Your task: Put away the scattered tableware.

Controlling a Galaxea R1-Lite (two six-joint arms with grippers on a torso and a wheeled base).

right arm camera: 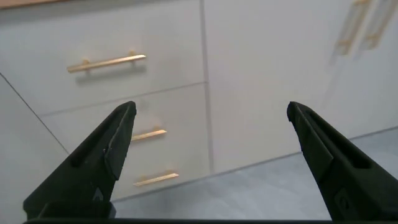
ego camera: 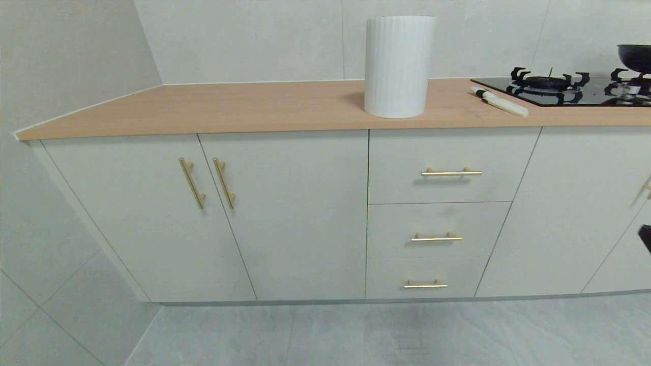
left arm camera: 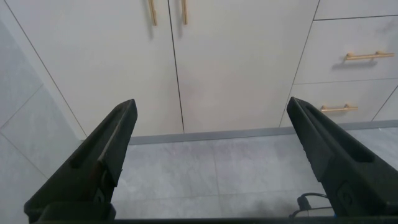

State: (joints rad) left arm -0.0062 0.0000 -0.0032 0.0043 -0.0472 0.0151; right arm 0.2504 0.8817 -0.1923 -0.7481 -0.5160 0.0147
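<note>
A cream-handled utensil [ego camera: 499, 102] lies on the wooden countertop [ego camera: 244, 109] between a tall white ribbed cylinder [ego camera: 397, 66] and the stove. My left gripper [left arm camera: 211, 118] is held low, open and empty, facing the cabinet doors and the floor. My right gripper [right arm camera: 211, 118] is also open and empty, facing the drawer fronts [right arm camera: 106, 62]. Both grippers are well below the countertop, away from the utensil.
A black gas hob [ego camera: 564, 89] with a dark pan [ego camera: 635, 56] sits at the counter's right end. Below are two cabinet doors [ego camera: 203, 213] with gold handles and three shut drawers [ego camera: 442, 168]. A wall closes off the left side. Grey tiled floor lies in front.
</note>
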